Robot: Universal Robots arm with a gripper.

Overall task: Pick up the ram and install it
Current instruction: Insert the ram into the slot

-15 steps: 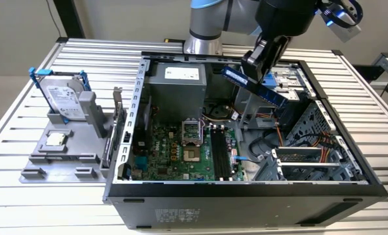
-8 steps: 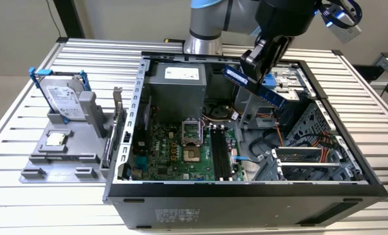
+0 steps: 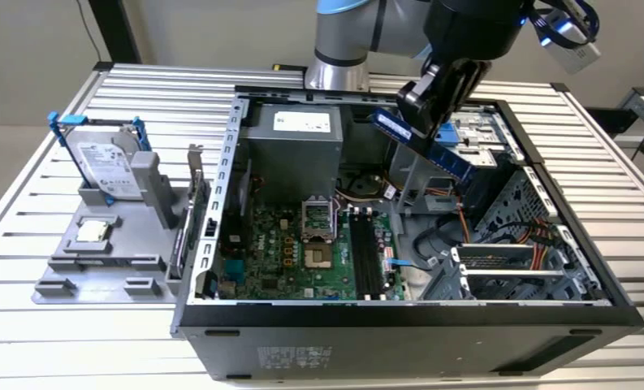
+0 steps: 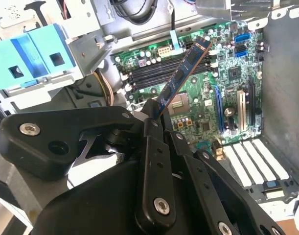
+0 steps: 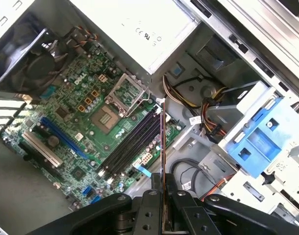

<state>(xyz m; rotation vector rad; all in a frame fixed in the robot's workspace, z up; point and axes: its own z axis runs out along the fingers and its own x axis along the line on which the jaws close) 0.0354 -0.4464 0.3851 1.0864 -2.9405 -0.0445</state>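
Note:
The ram (image 3: 425, 146) is a long thin blue stick held tilted in the air above the open computer case (image 3: 408, 313). My gripper (image 3: 414, 110) is shut on its middle. In the second wrist view the ram (image 4: 184, 71) slants out from the black fingers (image 4: 151, 127) over the green motherboard (image 4: 203, 107). In the first wrist view the ram (image 5: 162, 142) shows edge-on, rising from the gripper (image 5: 162, 183) and crossing the black memory slots (image 5: 132, 144). In the exterior view the slots (image 3: 365, 252) lie below and toward the exterior view's left of the ram, well apart from it.
A grey stand (image 3: 94, 264) at the exterior view's left holds a silver hard drive in a blue frame (image 3: 105, 166) and a square processor chip (image 3: 92, 234). Inside the case are a power supply (image 3: 300, 130), an open processor socket (image 3: 316, 219), a blue drive caddy (image 5: 257, 142) and cables (image 3: 516, 236).

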